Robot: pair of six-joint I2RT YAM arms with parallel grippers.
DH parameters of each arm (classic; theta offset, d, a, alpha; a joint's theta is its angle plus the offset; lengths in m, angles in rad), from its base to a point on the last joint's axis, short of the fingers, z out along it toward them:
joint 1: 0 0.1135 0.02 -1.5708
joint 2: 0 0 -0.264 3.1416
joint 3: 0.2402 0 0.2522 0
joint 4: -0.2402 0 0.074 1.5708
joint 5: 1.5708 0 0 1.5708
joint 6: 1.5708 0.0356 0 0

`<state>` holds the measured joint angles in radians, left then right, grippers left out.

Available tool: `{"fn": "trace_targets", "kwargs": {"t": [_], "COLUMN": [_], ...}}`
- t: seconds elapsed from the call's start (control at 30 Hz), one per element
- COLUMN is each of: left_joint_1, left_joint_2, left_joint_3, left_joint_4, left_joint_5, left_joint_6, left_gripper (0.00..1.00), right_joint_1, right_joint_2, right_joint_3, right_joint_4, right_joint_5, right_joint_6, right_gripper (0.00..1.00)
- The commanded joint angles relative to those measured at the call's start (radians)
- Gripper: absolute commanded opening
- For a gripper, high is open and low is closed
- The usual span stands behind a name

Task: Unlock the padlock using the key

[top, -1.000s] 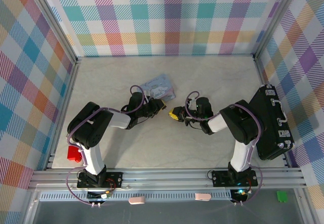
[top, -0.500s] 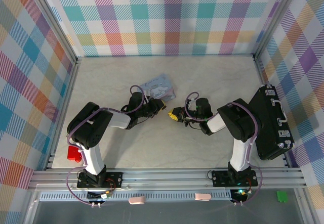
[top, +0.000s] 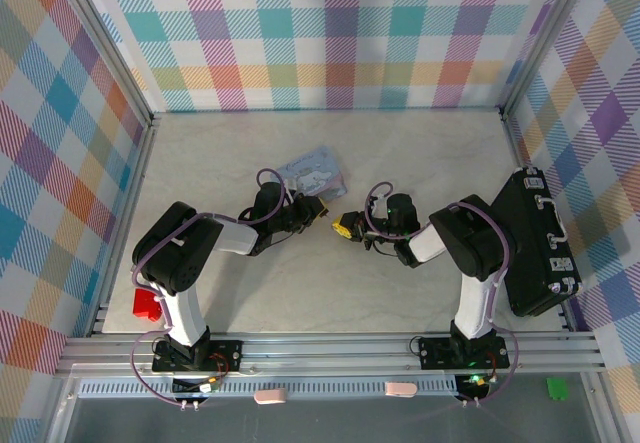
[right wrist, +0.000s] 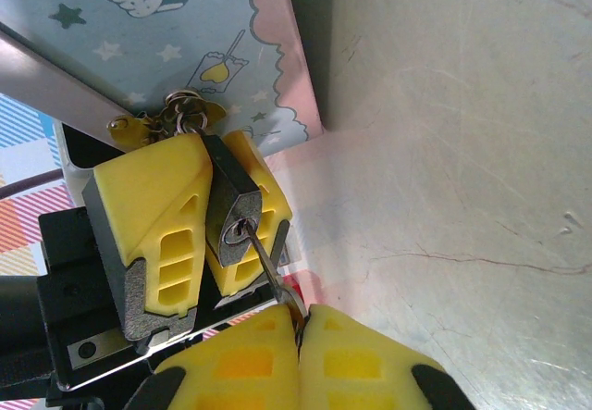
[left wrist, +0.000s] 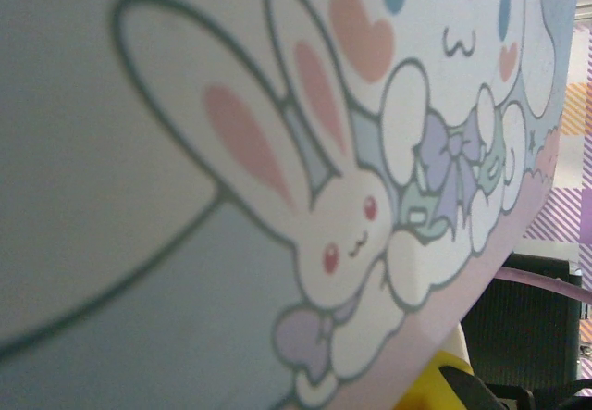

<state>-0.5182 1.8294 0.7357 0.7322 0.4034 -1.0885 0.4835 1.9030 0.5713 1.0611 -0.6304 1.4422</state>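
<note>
While the top view puts the left claw [top: 318, 210] and right claw [top: 343, 226] nose to nose mid-frame over the surface [top: 420, 153], just below the tin [top: 315, 173], the left wrist view stares at that tin's bunny print. Right wrist view, centre-left: left claw clamped on the padlock [right wrist: 231, 208], right claw pinching the key [right wrist: 269, 267], tip in the keyhole.

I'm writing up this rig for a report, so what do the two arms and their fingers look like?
The left arm and right arm are black with white lower links, each trailed by a looping purple cable. The left gripper and right gripper have bright yellow fingers with slotted cut-outs on black mounts.
</note>
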Motion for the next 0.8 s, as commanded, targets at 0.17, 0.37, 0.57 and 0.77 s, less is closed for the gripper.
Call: {"fn": "trace_targets", "kwargs": {"t": [0.17,0.37,0.57,0.77], "left_joint_1": [0.006,0.006,0.006,0.006], "left_joint_2": [-0.026,-0.026,-0.027,-0.025], "left_joint_3": [-0.026,-0.027,-0.029,-0.031], "left_joint_4": [-0.046,-0.043,-0.030,-0.013], "left_joint_5": [0.038,0.038,0.041,0.046], "left_joint_6": [-0.048,-0.049,-0.059,-0.067], "left_gripper": [0.08,0.08,0.08,0.08], "right_joint_1": [-0.003,-0.013,-0.016,-0.016], "right_joint_2": [0.001,0.000,0.000,0.018], "right_joint_3": [0.016,0.016,0.013,0.018], "right_joint_4": [0.050,0.049,0.049,0.082], "right_joint_5": [-0.017,-0.020,-0.018,-0.018], "right_joint_6": [0.011,0.011,0.011,0.035], "right_gripper": [0.00,0.00,0.00,0.00]}}
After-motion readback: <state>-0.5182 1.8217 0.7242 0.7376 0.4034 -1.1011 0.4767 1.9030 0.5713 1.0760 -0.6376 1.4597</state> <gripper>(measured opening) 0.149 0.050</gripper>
